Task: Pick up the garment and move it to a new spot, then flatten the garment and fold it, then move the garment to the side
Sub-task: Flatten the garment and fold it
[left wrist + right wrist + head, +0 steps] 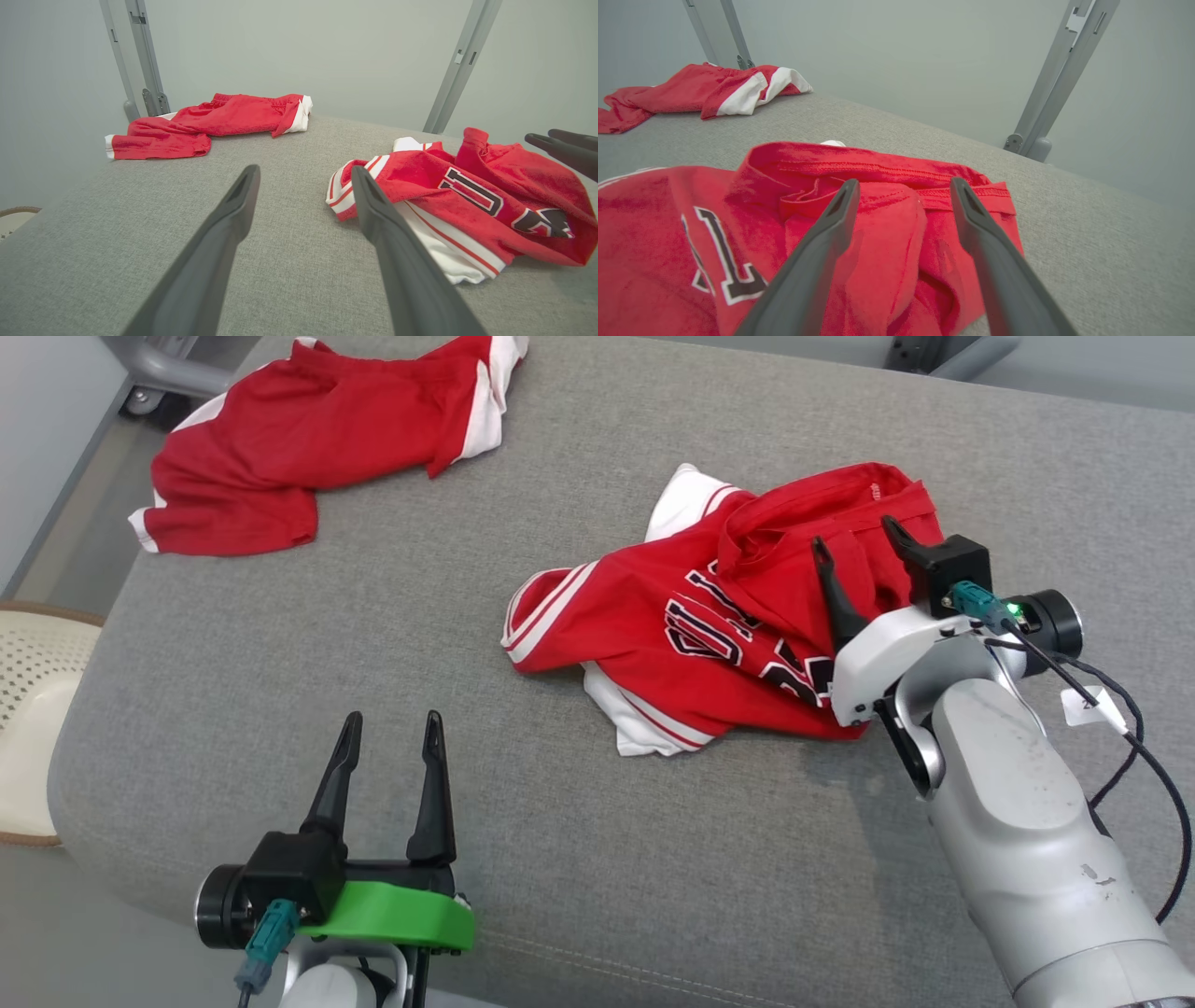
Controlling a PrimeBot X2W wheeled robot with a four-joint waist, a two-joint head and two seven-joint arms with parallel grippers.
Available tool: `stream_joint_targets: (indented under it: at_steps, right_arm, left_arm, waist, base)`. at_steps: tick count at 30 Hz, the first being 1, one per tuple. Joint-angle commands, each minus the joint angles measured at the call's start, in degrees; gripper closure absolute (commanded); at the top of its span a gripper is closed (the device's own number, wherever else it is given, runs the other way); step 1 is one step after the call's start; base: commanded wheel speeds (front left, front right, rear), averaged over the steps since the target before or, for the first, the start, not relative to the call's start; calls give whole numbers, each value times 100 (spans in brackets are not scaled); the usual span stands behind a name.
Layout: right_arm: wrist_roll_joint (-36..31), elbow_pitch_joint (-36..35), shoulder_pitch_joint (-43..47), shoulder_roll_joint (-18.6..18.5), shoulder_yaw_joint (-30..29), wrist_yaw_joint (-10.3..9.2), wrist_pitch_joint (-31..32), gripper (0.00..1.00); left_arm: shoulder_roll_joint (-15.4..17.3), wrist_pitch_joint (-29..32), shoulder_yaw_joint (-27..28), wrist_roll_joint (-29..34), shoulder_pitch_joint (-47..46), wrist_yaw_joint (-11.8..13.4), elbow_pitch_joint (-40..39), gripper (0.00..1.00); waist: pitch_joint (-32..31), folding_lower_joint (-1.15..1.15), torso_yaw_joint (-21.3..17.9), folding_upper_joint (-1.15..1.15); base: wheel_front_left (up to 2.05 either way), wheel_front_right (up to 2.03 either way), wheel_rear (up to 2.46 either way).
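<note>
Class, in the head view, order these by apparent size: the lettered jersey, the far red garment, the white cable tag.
1-2. lettered jersey and far red garment: similar, and the far one is cropped and farther off, so unranked.
3. white cable tag: clearly smallest.

Scuffed pale grey forearm [1027, 821], black cable [1167, 775], white tag [1090, 706], green collar [392, 915] on left end effector [392, 719], dark fingers [425, 793]
</note>
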Motion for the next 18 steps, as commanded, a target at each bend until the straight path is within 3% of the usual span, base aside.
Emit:
stream_joint_targets:
  at_steps: [1, 7, 18]
  right_arm:
    - [31, 8, 99, -54, -66, -8, 29, 0]
    - [351, 265, 155, -114, -189, -7, 205, 0]
    - [999, 877, -213, -118, 278, -8, 447, 0]
  left_arm:
    - [9, -3, 17, 24, 73, -25, -12, 0]
    - [9, -3, -29, 50, 13, -73, 11, 0]
    - [9, -3, -31, 33, -7, -66, 58, 0]
  waist:
    - [-123, 0, -192, 0]
    - [-105, 0, -208, 0]
    - [-85, 0, 146, 0]
  base:
    - [0, 0, 0]
    - [0, 0, 0]
    - [0, 0, 0]
